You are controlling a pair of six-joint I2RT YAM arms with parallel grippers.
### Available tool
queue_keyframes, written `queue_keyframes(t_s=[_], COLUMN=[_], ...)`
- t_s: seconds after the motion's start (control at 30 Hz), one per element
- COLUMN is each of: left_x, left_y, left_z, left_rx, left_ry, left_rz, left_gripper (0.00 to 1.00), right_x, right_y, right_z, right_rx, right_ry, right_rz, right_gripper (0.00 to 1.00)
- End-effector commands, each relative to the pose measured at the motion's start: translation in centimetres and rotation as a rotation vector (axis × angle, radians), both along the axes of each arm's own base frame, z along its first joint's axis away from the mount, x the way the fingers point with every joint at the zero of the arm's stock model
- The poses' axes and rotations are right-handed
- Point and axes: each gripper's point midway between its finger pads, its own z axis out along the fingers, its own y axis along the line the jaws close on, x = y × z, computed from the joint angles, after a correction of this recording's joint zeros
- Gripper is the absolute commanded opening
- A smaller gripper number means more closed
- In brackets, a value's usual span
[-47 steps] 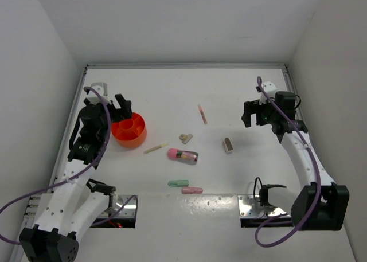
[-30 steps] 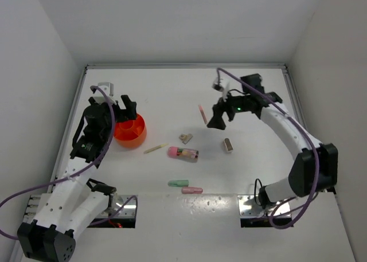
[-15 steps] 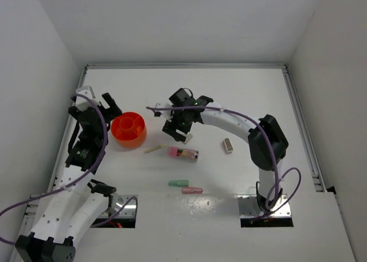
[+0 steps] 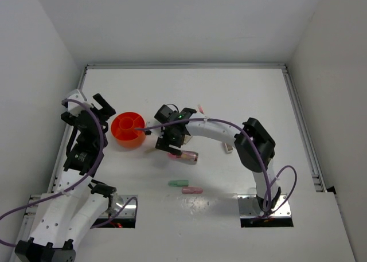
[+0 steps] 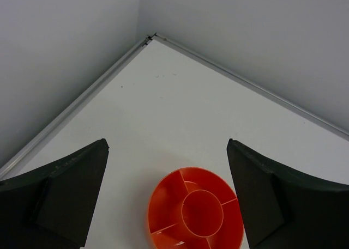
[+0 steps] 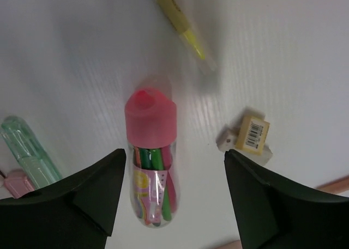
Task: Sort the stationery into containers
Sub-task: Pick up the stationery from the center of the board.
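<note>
Sorting is barely beginning: the orange tub (image 5: 166, 202), lying just ahead of the wide-open, empty left gripper (image 5: 166, 145), is showing no pieces inside. The right gripper (image 6: 173, 164) is hanging open and empty astride the pink-capped tube (image 6: 151, 170); yellow stick (image 6: 180, 20), beige block (image 6: 252, 133) and green bar (image 6: 27, 151) are waiting beside it

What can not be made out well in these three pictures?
- Left wrist view: the bottom edge cuts off the orange tub.
- Right wrist view: the yellow stick is blurred; a finger hides part of the pink bar.
- Top view: the right gripper covers the beige block.
</note>
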Motion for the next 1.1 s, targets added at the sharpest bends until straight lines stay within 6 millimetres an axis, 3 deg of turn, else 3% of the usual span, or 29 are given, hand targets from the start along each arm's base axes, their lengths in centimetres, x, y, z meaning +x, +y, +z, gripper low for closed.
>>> queue_keyframes(t_s=[0.0, 0.2, 0.47, 0.6, 0.7, 0.73, 0.8, 0.83, 0.87, 1.03, 1.07], left_x=[0.0, 0.1, 0.1, -0.1, -0.1, -0.1, -0.1, -0.1, -0.1, -0.8, -1.7], left_y=[0.0, -0.1, -0.1, -0.1, -0.1, 0.1, 0.1, 0.1, 0.1, 0.7, 1.7], left_z=[0.3, 0.3, 0.3, 0.5, 0.5, 0.5, 0.5, 0.5, 0.5, 1.1, 1.4], left_rx=[-0.009, -0.001, -0.001, -0.003, -0.003, -0.003, -0.003, -0.003, -0.003, -0.014, -0.036], left_ry=[-0.019, -0.015, -0.015, -0.024, -0.024, -0.024, -0.024, -0.024, -0.024, -0.051, -0.075], left_rz=[0.006, -0.003, -0.003, -0.003, -0.003, 0.006, 0.006, 0.006, 0.006, 0.041, 0.104], left_gripper=[0.96, 0.96, 0.96, 0.96, 0.96, 0.96, 0.96, 0.96, 0.96, 0.96, 0.96], right_x=[-0.9, -2.5, -2.4, -2.5, -2.6, -2.6, -2.3, -1.8, -1.8, 0.8, 1.3], right_y=[0.8, 0.8, 0.2, 0.1, -0.3, -0.3, -0.2, 0.5, 0.6, 4.8, 6.0], right_z=[0.2, -2.2, -4.9, -5.5, -5.6, -5.6, -4.7, -3.7, -2.6, 7.6, 11.0], right_rx=[-0.006, -0.062, -0.123, -0.139, -0.165, -0.165, -0.156, -0.129, -0.121, 0.145, 0.256], right_ry=[-0.005, 0.035, 0.051, 0.062, 0.069, 0.069, 0.049, 0.031, 0.026, -0.108, -0.161], right_rz=[0.018, 0.05, 0.044, 0.044, 0.042, 0.042, 0.048, 0.047, 0.047, 0.018, 0.014], right_gripper=[0.73, 0.75, 0.7, 0.62, 0.51, 0.41, 0.25, 0.1, 0.04, 0.0, 0.0])
